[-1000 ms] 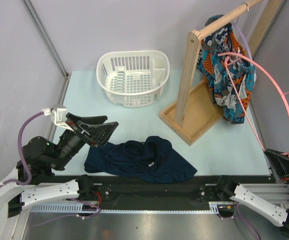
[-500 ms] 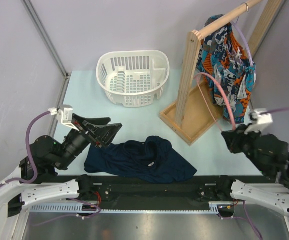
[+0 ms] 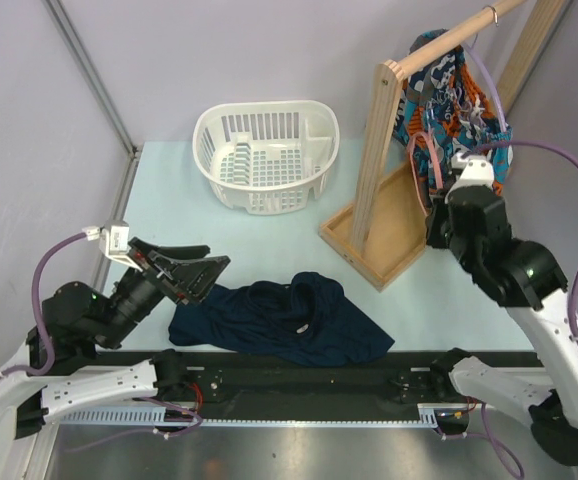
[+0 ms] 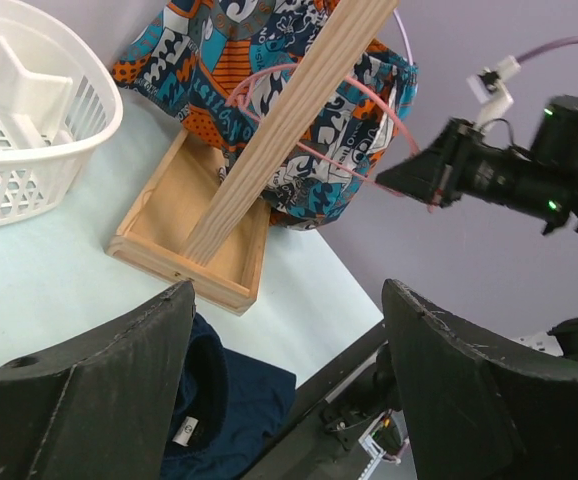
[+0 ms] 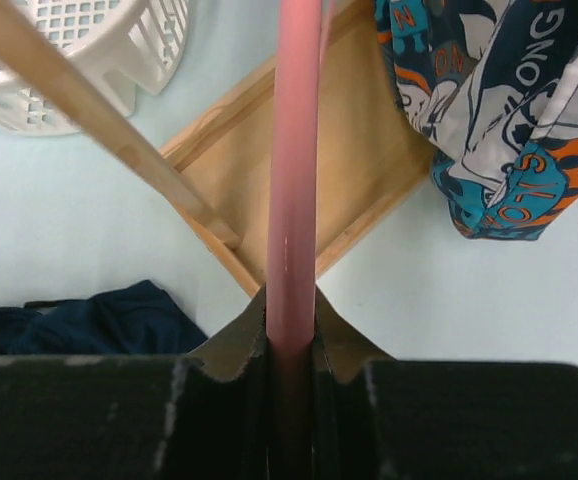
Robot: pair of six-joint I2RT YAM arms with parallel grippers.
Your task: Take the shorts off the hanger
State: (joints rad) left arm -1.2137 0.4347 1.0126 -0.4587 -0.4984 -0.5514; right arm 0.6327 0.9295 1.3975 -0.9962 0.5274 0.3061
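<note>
- My right gripper (image 5: 291, 300) clamps the pink hanger (image 5: 295, 150); the shorts (image 5: 499, 110) hang long-axis vertical, ahead-right of it.
- My left gripper (image 4: 284, 300) gapes empty; the right wrist view shows that clamp.

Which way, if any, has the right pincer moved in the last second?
Yes. The right pincer, shut on the pink plastic hanger, has swung from the pale blue table's right edge inward, toward the upright wooden rack post.

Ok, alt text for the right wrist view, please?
The jaws are shut on a pink hanger whose bar runs straight up the frame's centre. Behind it are a wooden rack base, printed shorts at upper right, a white basket at upper left and a dark navy garment at lower left.
</note>
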